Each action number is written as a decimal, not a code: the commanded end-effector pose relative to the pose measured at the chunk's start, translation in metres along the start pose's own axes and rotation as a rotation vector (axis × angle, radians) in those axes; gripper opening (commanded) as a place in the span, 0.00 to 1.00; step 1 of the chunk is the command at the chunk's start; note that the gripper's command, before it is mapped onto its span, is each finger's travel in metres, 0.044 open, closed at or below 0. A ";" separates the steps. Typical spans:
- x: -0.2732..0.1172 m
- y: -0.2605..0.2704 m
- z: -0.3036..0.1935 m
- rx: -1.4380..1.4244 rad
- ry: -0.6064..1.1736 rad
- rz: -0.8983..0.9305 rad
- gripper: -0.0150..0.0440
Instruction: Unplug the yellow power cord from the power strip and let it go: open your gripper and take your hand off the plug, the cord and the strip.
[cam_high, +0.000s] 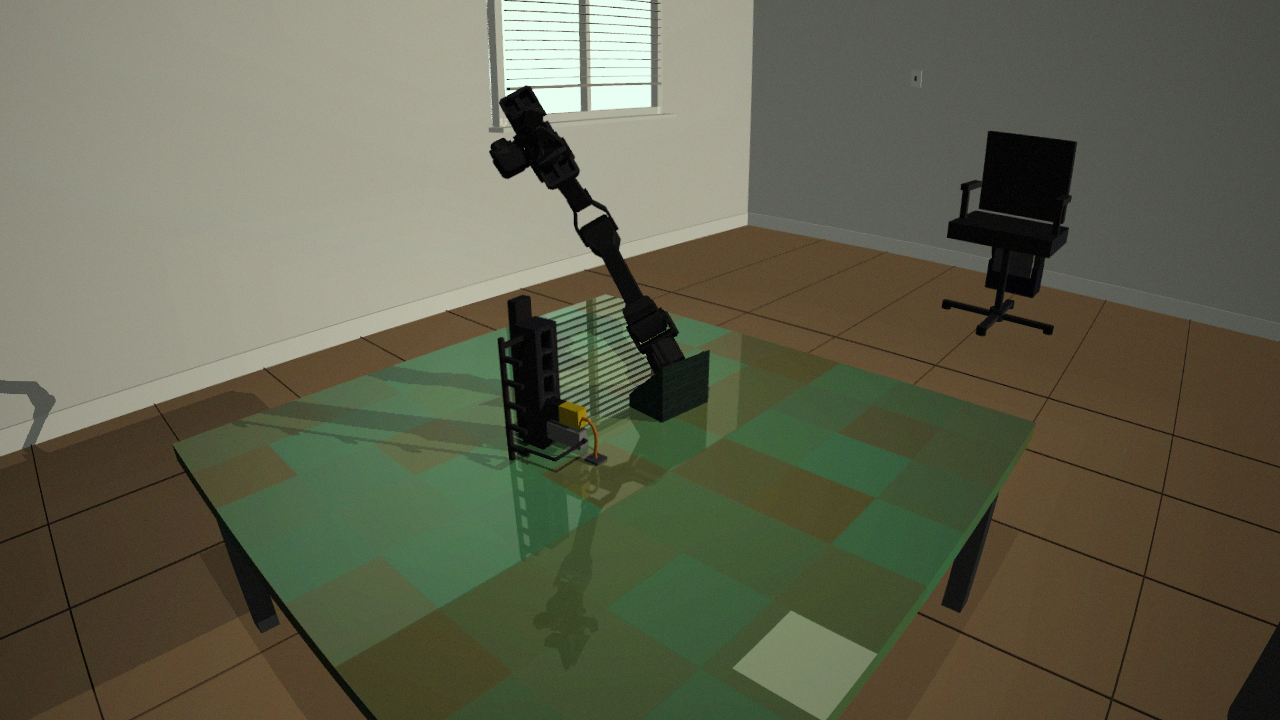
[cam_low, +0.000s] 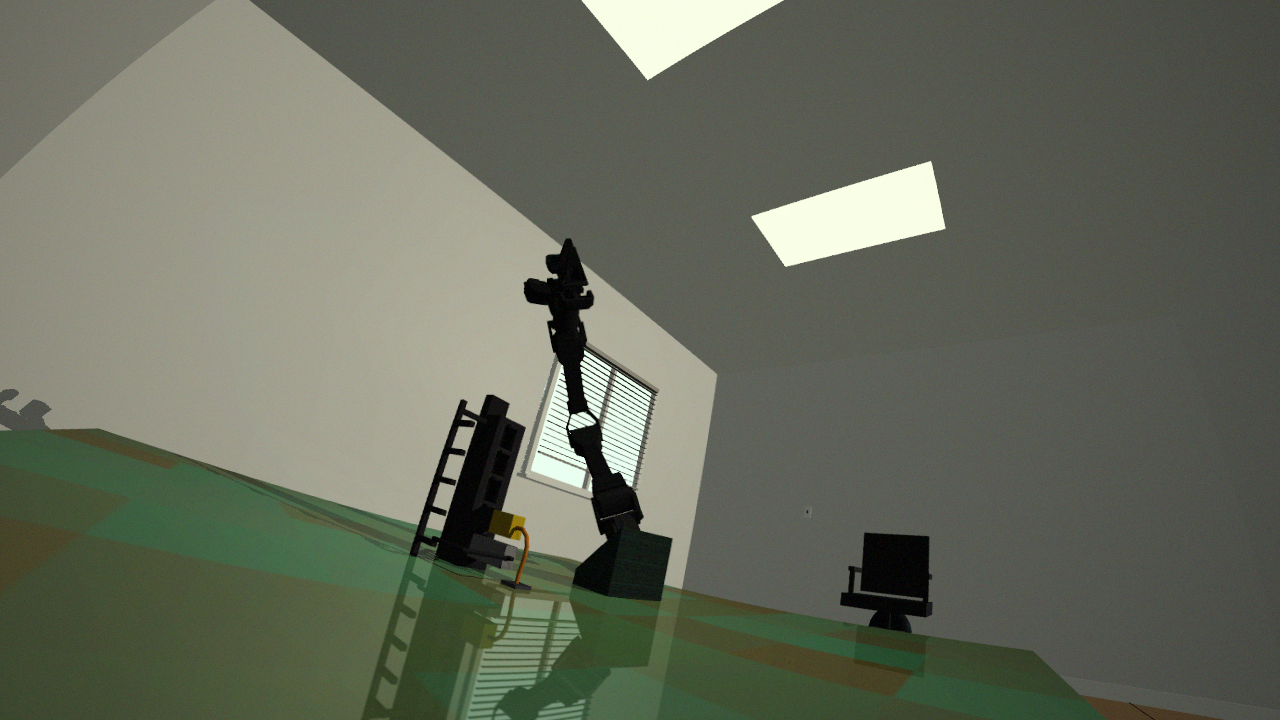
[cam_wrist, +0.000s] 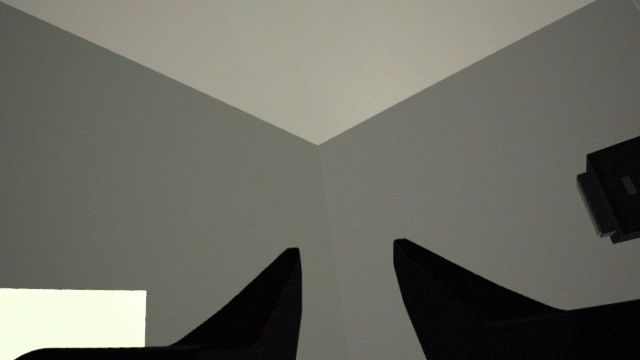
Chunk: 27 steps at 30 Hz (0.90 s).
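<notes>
Reaching the plug is the step in hand, as I judge it, and it calls for a long sweep down from high above the counter (cam_high: 930, 465). Nearest the top view lies the small dark foot of the cord (cam_high: 597, 460) on the glass. From it the orange-yellow cord (cam_high: 588, 436) arcs up into the yellow plug (cam_high: 572, 414), a small boxy block. It sits seated in the lowest socket of the upright black power strip (cam_high: 535, 376), which stands against a ladder-like rack. Behind them is the arm's base, and the arm leans up and away toward the window.

The claw (cam_wrist: 347, 250) points at a ceiling corner, jaws partly closed with a modest gap, gripping nothing. A good approach would widen the jaws first, then bring them level with the plug's side faces, clear of the cord's arc. Pull straight out along the socket axis, so the strip does not tip.
</notes>
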<state>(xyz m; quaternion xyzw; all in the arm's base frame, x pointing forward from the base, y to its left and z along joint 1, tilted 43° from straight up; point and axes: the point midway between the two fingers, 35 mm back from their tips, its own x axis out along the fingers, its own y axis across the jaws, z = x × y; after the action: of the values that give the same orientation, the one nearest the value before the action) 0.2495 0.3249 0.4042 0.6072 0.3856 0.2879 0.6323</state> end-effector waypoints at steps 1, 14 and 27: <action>0.027 -0.068 0.025 -0.278 -0.071 -0.233 0.53; 0.029 -0.232 0.084 -1.015 0.098 -0.898 0.53; -0.037 -0.354 0.119 -1.584 0.879 -1.406 0.53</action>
<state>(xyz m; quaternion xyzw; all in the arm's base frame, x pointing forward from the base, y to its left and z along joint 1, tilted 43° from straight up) 0.3065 0.2383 0.1043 -0.2681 0.4922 0.1872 0.8068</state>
